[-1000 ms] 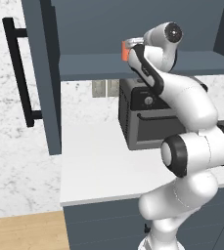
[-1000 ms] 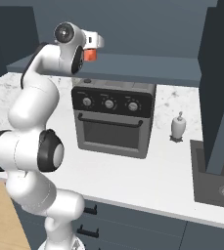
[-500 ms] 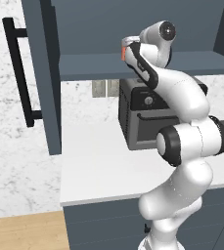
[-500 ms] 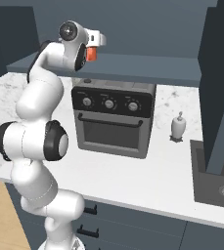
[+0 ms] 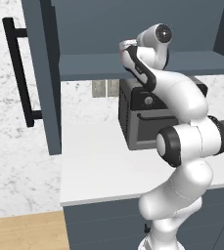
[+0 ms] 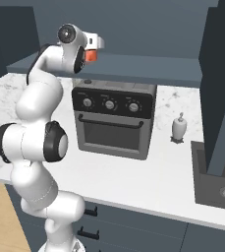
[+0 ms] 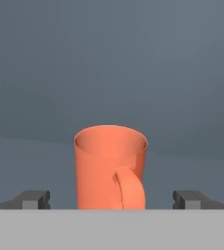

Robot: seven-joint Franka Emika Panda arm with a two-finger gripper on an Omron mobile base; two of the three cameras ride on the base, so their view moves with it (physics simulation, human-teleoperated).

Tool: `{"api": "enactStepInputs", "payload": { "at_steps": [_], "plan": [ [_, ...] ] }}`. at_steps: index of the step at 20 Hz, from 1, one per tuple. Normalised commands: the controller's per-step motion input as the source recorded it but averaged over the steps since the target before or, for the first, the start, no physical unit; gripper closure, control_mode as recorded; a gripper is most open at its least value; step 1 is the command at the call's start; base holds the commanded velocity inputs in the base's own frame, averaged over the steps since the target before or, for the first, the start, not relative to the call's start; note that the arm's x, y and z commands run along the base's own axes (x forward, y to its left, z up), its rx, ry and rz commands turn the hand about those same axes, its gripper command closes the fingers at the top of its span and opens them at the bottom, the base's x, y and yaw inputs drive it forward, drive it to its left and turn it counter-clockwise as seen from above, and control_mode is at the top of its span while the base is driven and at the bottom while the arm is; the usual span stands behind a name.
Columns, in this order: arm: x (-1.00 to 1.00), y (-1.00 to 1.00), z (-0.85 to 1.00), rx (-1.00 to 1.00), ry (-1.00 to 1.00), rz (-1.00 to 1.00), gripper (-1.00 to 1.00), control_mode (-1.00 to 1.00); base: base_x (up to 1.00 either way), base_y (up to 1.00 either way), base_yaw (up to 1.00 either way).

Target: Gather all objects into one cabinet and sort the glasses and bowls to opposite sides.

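Fingers of the gripper (image 7: 111, 200) stand wide apart on either side of an upright orange mug (image 7: 110, 168), untouched, on the open cabinet's shelf (image 6: 148, 66), probably lined up for grasping.

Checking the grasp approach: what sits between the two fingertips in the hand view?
An upright orange mug, handle facing the camera, stands between the spread fingertips of the gripper, with open gaps on both sides. Behind it is the bare slate-blue cabinet interior.

Both base cameras look forward from behind, left and right of the oven (image 5: 147, 114), sharing it; the hand camera sits close in front of an orange mug (image 7: 110, 168).
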Motion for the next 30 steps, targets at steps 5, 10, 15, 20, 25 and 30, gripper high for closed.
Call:
{"api": "enactStepInputs", "payload": {
  "at_steps": [5,10,15,20,25,30],
  "plan": [
    [0.00,0.06,-0.22,-0.01,0.00,0.00,-1.00,-1.00,0.00,0.00,0.00],
    [0.09,0.00,-0.02,0.00,0.00,0.00,-1.00,-1.00,0.00,0.00,0.00],
    [0.13,0.00,0.00,0.00,0.00,0.00,-1.00,-1.00,0.00,0.00,0.00],
    [0.16,0.00,0.00,0.00,0.00,0.00,-1.00,-1.00,0.00,0.00,0.00],
    [0.10,0.00,-0.01,0.00,0.00,0.00,-1.00,-1.00,0.00,0.00,0.00],
    [0.00,0.04,-0.08,0.00,0.01,0.00,-1.00,-1.00,0.00,0.00,0.00]
  ]
}}
